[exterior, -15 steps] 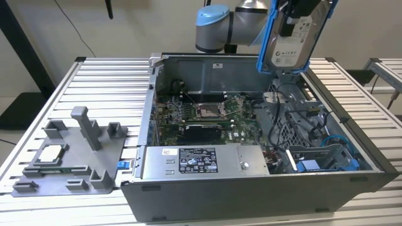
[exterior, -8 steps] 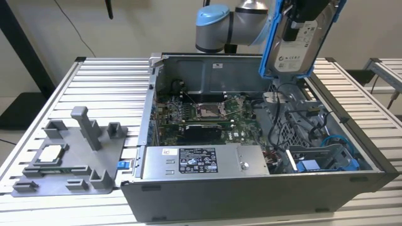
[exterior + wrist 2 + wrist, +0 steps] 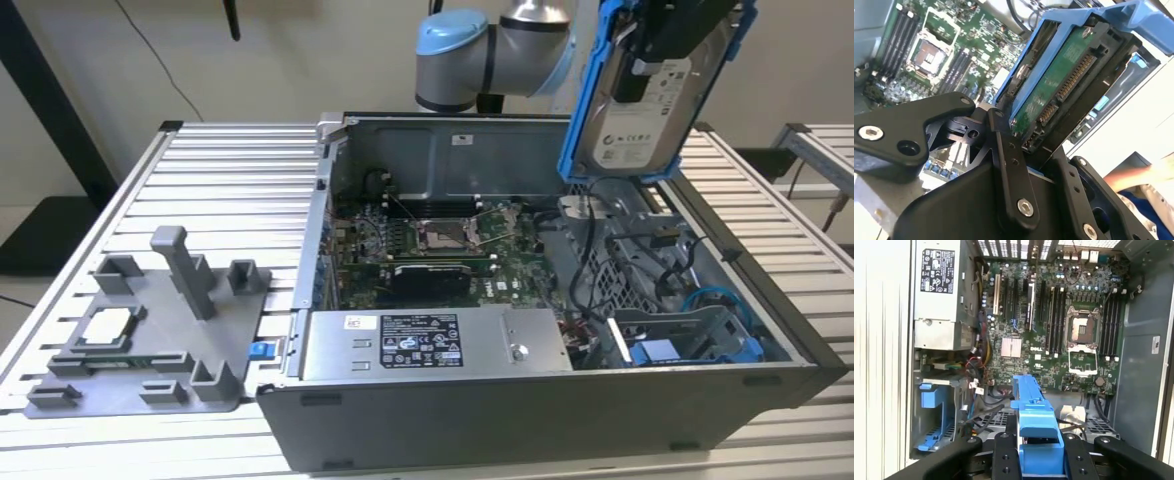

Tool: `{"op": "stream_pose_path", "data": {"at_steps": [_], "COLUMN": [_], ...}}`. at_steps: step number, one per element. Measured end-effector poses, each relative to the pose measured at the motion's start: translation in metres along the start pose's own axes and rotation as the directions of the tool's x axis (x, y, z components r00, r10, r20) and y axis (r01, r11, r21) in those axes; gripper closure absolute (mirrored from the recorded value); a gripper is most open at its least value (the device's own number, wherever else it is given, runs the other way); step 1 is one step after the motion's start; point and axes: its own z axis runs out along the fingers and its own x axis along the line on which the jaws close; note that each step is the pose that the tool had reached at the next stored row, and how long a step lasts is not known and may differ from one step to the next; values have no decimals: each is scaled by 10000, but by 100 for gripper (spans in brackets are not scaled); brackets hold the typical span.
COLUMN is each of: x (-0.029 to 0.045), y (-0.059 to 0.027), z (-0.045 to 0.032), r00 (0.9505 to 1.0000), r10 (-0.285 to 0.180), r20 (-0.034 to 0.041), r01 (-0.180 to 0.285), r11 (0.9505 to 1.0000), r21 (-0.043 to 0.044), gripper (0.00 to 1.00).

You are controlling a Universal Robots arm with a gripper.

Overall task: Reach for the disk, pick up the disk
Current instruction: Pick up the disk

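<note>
The disk (image 3: 641,110), a silver hard drive in a bright blue bracket, hangs upright in the air above the open computer case (image 3: 561,410), well clear of the motherboard (image 3: 1054,320). The gripper (image 3: 1019,150) has its black jaws clenched on the disk's edge. To lift well, it should probably keep the hold firm and the drive clear of the case walls and loose cables (image 3: 587,270).

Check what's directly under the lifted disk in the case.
The disk, clamped in the gripper, hangs above the open case. Below it lie loose cables, the motherboard and an empty blue drive bay. The disk's blue bracket hides what lies straight beneath it.
</note>
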Motion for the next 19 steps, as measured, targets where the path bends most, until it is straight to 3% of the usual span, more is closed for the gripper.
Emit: {"op": "stream_pose_path", "data": {"at_steps": [19], "x": [631], "y": [25], "z": [25], "r00": [9998], "r10": [188], "r20": [-1], "r01": [-188], "r11": [9998], "r21": [-1], "gripper": [100]}}
